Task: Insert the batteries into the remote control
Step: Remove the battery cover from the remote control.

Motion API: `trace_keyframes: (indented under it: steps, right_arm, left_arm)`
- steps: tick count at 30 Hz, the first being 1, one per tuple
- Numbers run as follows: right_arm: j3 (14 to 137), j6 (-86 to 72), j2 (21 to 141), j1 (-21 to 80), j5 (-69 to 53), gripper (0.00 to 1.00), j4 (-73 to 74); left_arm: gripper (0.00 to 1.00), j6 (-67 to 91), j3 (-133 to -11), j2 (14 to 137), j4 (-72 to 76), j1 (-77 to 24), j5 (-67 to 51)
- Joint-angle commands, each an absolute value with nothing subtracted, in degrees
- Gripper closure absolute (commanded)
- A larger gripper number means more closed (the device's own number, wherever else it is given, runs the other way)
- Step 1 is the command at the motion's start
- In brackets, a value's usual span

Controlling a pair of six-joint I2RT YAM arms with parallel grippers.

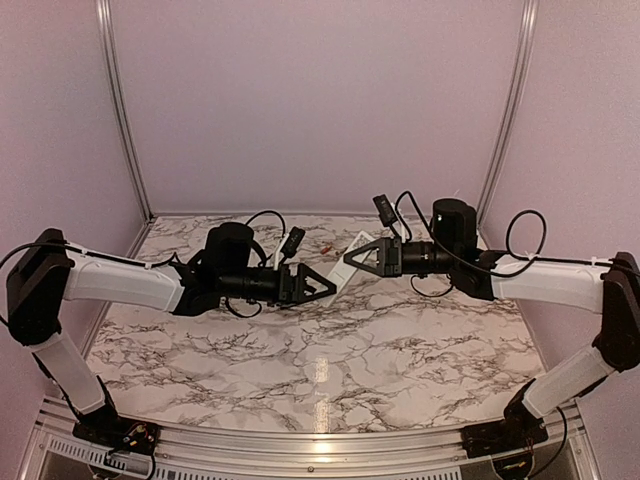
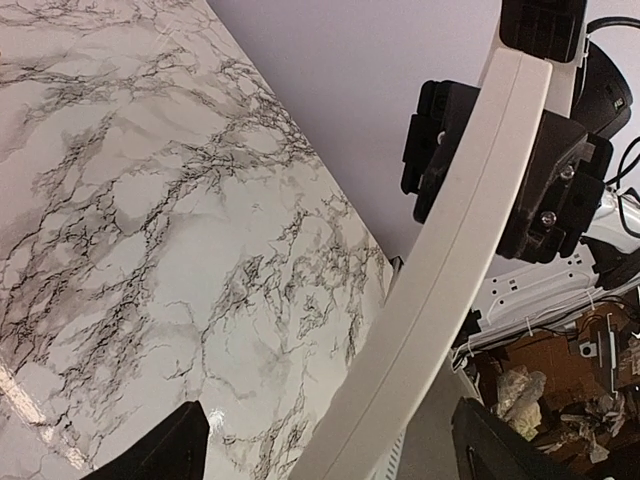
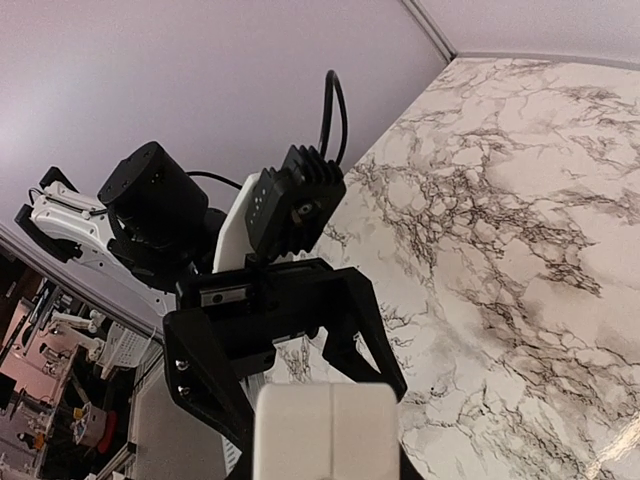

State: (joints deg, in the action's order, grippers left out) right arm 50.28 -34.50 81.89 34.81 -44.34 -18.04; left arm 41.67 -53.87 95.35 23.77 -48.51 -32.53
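The right pincer (image 1: 360, 257) is clamped across the remote control (image 2: 470, 230), its black jaws pressing on both long sides of the white bar and holding it up in the air. The left pincer (image 1: 320, 284) faces it from the other side with its fingers (image 2: 175, 450) spread apart, one on each side of the bar's lower end. I cannot tell whether either finger touches it. The two pincers meet above the bench (image 1: 300, 360), nearer its far edge than its near edge and about midway between the left and right edges.

The face of the remote control that I can see is plain, smooth white. No open bay or loose cover shows, so I cannot tell whether the bay has been opened. Of the batteries (image 1: 324, 247), I can make out only a small reddish speck lying on the bench close to the far edge, just beyond the pincers and apart from both.

My guess is that the job is at an early stage. The remote control is lifted and held, but nothing looks loaded. That leaves opening the bay, fetching the batteries and seating them.

By my count there are two arms, two pincers and one remote control. There is one reddish speck, too small to tell whether it is one cell or two
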Motion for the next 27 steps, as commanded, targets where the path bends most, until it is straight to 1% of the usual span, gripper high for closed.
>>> trace_keyframes:
  steps: [1,4,9,11,15,17,18,27]
  right_arm:
    - [50.1,-35.8,82.4,34.6,-43.2,1.00,-20.8]
    - [49.9,-35.9,82.5,34.6,-43.1,1.00,-21.0]
    - [49.6,-35.8,82.5,34.7,-42.9,1.00,-21.2]
    - [49.6,-35.8,82.5,34.6,-42.8,1.00,-21.3]
    - [49.5,-35.9,82.1,34.6,-42.7,1.00,-21.6]
    - [49.5,-36.0,81.9,34.6,-42.8,1.00,-21.9]
    - [49.5,-36.0,81.7,34.5,-42.8,1.00,-21.9]
    - [48.5,-38.6,80.6,33.2,-44.6,1.00,-25.2]
  left_arm:
    - [0.12,46.7,-55.5,97.3,27.4,-48.6,-32.4]
    - [0.13,49.3,-55.7,98.5,29.2,-48.6,-32.3]
    - [0.22,51.3,-56.8,99.9,29.4,-48.6,-32.1]
    - [0.28,51.6,-56.8,100.3,29.1,-48.6,-32.1]
    - [0.44,51.3,-56.2,100.6,28.1,-48.6,-31.8]
    - [0.51,50.6,-55.7,100.6,27.4,-48.6,-31.8]
    - [0.53,50.3,-55.5,100.6,27.3,-48.6,-31.7]
    - [0.51,47.6,-53.8,100.1,24.2,-48.6,-30.8]
